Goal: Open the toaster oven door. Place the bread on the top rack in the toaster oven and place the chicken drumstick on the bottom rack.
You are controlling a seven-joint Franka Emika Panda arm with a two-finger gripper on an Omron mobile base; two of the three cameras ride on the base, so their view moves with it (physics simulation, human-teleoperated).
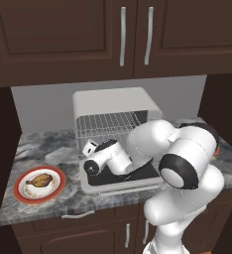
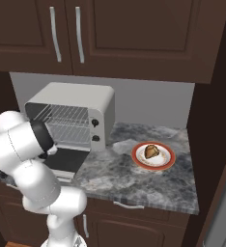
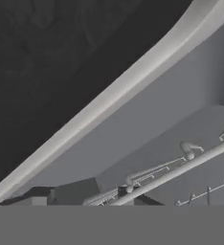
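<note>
The off-white toaster oven [image 1: 110, 99] [image 2: 81, 94] stands at the back of the counter. Its door [image 1: 119, 187] [image 2: 70, 162] lies folded down flat, black glass up. Inside are the top rack [image 1: 108, 120] [image 2: 65, 114] and the bottom rack [image 1: 104, 136] [image 2: 69, 133], both bare. My gripper [image 1: 88, 146] hovers over the door's left end at the oven mouth; its fingers are too small to read. The hand view looks along the oven's pale frame [image 3: 133, 81] at rack wires [image 3: 181, 167]. The chicken drumstick [image 1: 40, 180] lies on a red-rimmed plate [image 1: 20, 193]. The bread [image 2: 152, 151] sits on another plate [image 2: 169, 161].
Dark wall cabinets [image 1: 123, 34] hang above the oven. The marble counter [image 2: 134, 183] ends at a front edge with drawers below. A tall dark panel [image 2: 216, 120] closes the right side. My own elbow [image 1: 185, 163] covers the door's right part.
</note>
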